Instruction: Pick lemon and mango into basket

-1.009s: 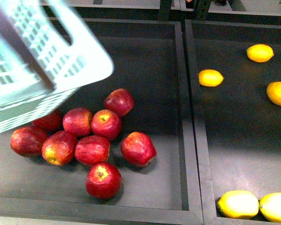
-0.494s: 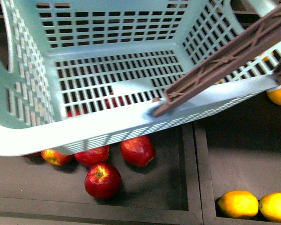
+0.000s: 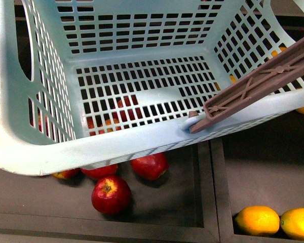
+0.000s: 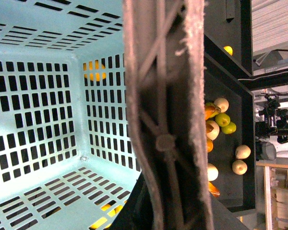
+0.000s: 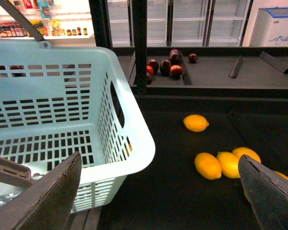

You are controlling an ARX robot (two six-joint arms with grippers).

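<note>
I hang the basket (image 3: 116,144) over the apples (image 3: 110,195), probably for short drops; my left jaws I cannot tell, right gripper (image 5: 158,158) spread.

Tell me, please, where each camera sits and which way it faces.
Front view: on the robot's body, looking down into the turquoise basket above red apples; no arm shows.
Left wrist view: on the left wrist, looking along the brown handle into the basket; the left claw cannot be made out.
Right wrist view: on the right wrist, facing yellow fruits in a dark bin; the open right claw frames the picture.
Shared: all three show the basket.
</note>
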